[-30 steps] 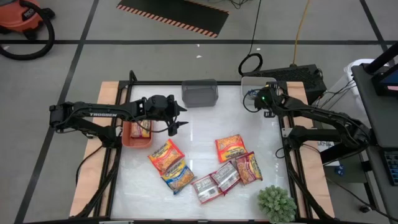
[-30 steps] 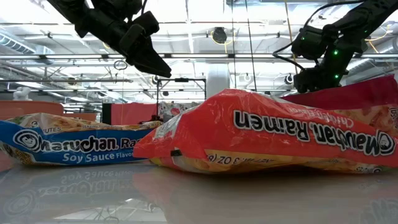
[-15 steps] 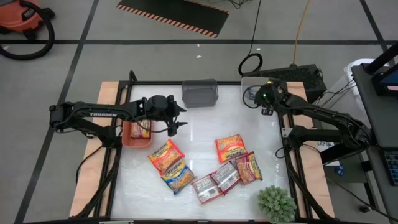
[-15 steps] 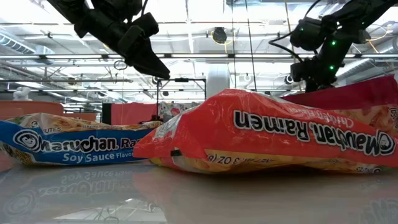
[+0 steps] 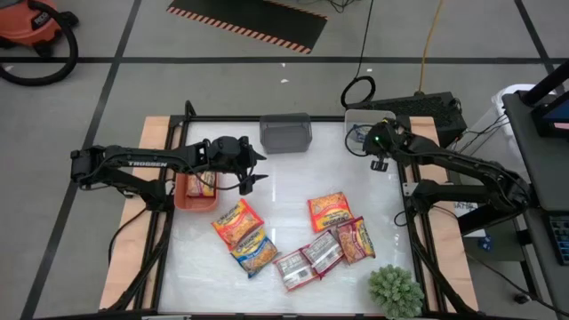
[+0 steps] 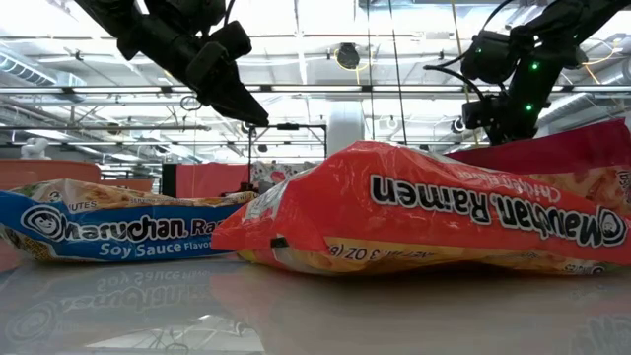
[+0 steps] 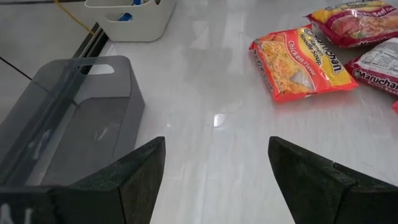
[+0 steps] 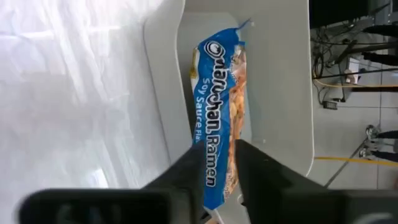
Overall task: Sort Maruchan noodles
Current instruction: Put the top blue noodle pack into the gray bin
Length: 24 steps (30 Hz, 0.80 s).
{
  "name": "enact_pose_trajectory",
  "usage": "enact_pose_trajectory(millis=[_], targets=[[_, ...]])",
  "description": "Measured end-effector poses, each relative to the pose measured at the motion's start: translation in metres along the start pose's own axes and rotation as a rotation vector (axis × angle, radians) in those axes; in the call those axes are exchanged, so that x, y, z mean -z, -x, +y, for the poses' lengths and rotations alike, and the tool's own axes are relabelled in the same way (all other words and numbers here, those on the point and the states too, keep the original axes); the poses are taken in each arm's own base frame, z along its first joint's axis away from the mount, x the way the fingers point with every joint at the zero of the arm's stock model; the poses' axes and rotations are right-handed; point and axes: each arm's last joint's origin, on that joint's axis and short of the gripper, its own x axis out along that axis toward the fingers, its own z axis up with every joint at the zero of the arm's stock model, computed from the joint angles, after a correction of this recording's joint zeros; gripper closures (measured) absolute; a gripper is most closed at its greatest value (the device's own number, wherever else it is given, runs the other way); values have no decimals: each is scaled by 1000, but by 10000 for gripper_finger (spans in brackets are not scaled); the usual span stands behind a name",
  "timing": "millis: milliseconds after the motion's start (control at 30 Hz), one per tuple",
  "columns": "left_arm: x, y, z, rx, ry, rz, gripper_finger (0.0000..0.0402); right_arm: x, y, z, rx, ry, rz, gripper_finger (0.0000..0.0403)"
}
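Observation:
Several Maruchan noodles packets lie flat mid-table, among them an orange-red one (image 5: 330,212), a red-trimmed one (image 5: 237,222) and a blue-trimmed one (image 5: 253,252). Another blue packet (image 8: 217,93) lies inside the white bin (image 8: 280,93) at the far right. My right gripper (image 8: 222,155) hangs above that bin (image 5: 364,118), a narrow gap between its fingers and nothing in it. My left gripper (image 5: 258,169) hovers open beside the red bin (image 5: 182,197), which holds a packet (image 5: 203,184).
A grey bin (image 5: 286,135) stands at the far edge, in the middle. A green plant (image 5: 396,289) sits at the near right corner. Bare white tabletop lies between the bins and the heap of packets.
My right gripper has rolled about its own pointing line while staying over the white bin. My left arm has kept still.

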Motion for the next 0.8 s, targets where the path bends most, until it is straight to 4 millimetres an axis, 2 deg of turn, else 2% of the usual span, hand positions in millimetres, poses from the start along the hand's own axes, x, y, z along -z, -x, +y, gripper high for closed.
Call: enact_pose_trajectory(millis=[100, 167, 633, 800], targets=[[0, 0, 0, -1, -3, 0, 112, 0, -3, 0, -20, -11, 6, 382], [0, 0, 0, -1, -5, 0, 112, 1, -7, -1, -43, -28, 14, 397], [0, 0, 0, -1, -15, 0, 112, -2, -46, -9, -75, -78, 76, 402], [0, 0, 0, 0, -14, 5, 112, -2, -51, -12, -40, -79, 99, 402]])
